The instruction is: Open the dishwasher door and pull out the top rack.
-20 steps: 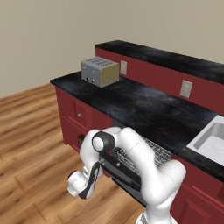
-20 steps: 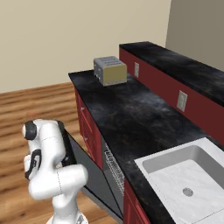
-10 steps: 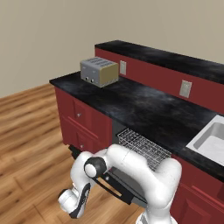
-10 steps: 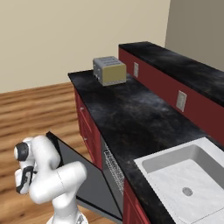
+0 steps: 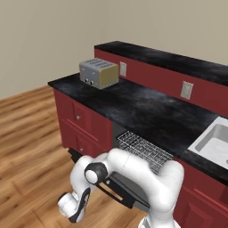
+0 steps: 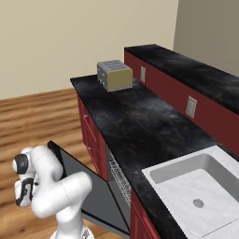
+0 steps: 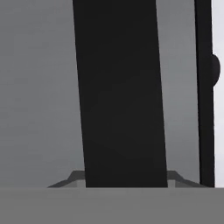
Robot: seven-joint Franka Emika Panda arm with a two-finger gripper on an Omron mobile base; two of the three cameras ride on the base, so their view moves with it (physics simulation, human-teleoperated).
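The dishwasher door [image 6: 91, 186] is lowered far down and stands out from the red cabinet fronts [image 5: 80, 122], with its dark inner face turned upward. Above the door, inside the opening under the black counter [image 5: 147, 111], the top rack [image 5: 144, 150] of thin silver wire is seen; it sits at the front of the opening, under the counter edge. The white arm bends low in front of the door, and the gripper [image 5: 75, 213] hangs near the wooden floor [image 5: 26, 147], by the outer edge of the door. Its fingers are apart, with the dark edge of the door between them. On the counter a silver toaster [image 6: 115, 75] stands, and the white sink [image 6: 196, 186] lies at the right.
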